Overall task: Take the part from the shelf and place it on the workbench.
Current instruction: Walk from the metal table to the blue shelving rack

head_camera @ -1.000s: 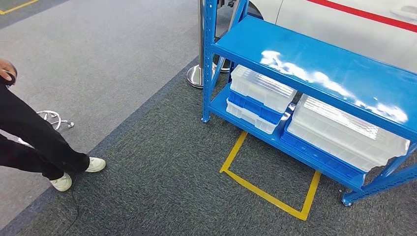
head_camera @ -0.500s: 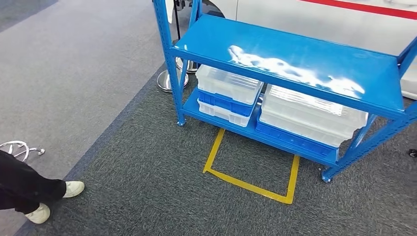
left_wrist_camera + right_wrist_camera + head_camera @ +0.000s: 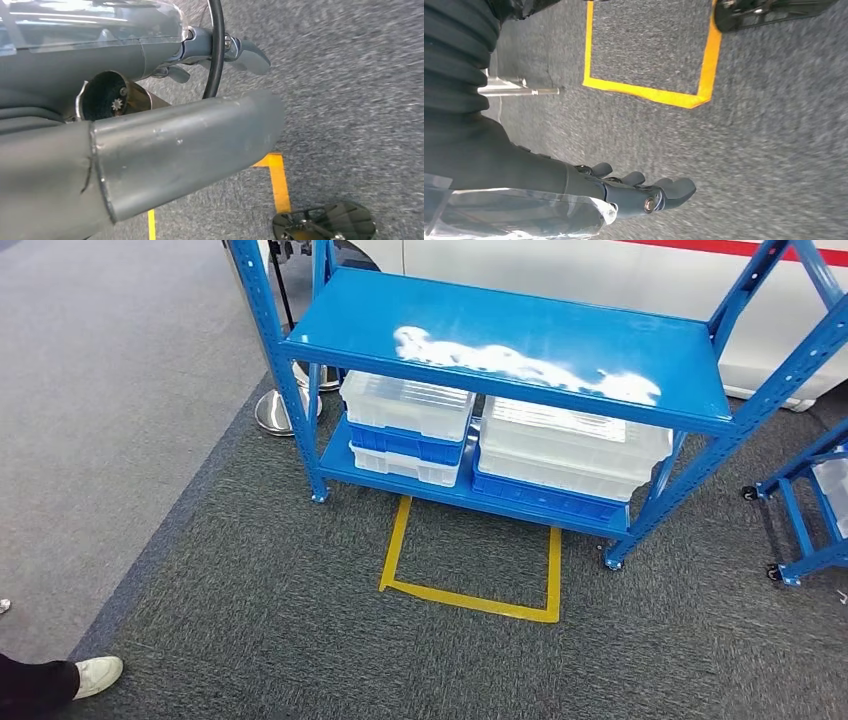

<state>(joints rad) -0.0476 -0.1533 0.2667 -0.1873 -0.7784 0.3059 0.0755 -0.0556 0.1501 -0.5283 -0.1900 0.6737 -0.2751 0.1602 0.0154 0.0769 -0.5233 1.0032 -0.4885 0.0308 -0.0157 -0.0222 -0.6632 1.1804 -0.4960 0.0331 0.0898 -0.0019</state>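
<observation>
A blue metal shelf (image 3: pixel 500 340) stands ahead of me in the head view, its top board bare and shiny with glare. On its lower board sit two stacks of clear and blue lidded bins, a smaller one (image 3: pixel 405 415) on the left and a wider one (image 3: pixel 570 445) on the right. What lies inside them cannot be made out. My left hand (image 3: pixel 160 55) hangs over the carpet, thumb (image 3: pixel 190 135) and fingers (image 3: pixel 245 52) stretched out, holding nothing. My right hand (image 3: pixel 624 192) also hangs with its fingers (image 3: pixel 674 190) extended and empty.
A yellow tape rectangle (image 3: pixel 470 595) marks the grey carpet in front of the shelf. A chrome stanchion base (image 3: pixel 272 412) stands left of it, a white vehicle (image 3: pixel 560 265) behind. A second blue wheeled rack (image 3: pixel 805 515) is at right. A person's white shoe (image 3: pixel 95 675) is at bottom left.
The whole picture has shifted: my view has swung so the shelf now sits nearer the centre, still at a slant. The person has slid almost out at bottom left, and the second rack has come in at right.
</observation>
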